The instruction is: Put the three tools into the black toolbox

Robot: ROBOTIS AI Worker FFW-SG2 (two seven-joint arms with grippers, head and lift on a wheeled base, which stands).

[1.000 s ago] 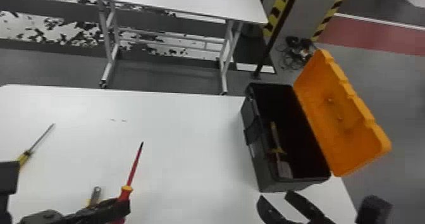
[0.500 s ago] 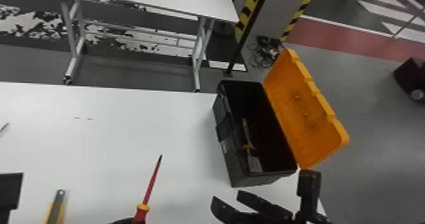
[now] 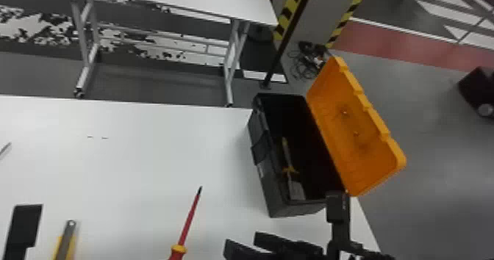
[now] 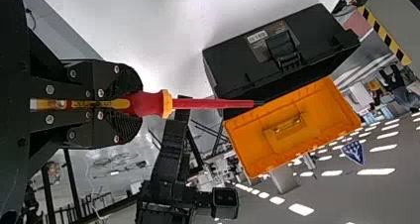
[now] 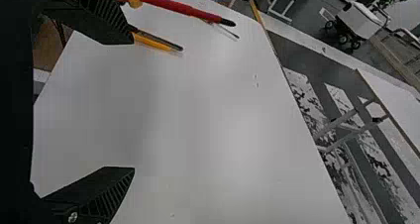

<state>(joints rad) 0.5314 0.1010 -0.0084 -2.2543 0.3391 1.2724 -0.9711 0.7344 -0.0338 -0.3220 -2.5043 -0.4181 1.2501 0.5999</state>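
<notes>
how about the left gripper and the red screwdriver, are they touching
Touching. The left wrist view shows the left gripper closed on the red screwdriver by its handle.

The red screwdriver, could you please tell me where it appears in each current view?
Head view: the red screwdriver is low, just left of centre.
Left wrist view: its red shaft crosses the middle, handle in the left gripper.
Right wrist view: its shaft is near the top edge, left of centre.
Shared landmark: the white table.
</notes>
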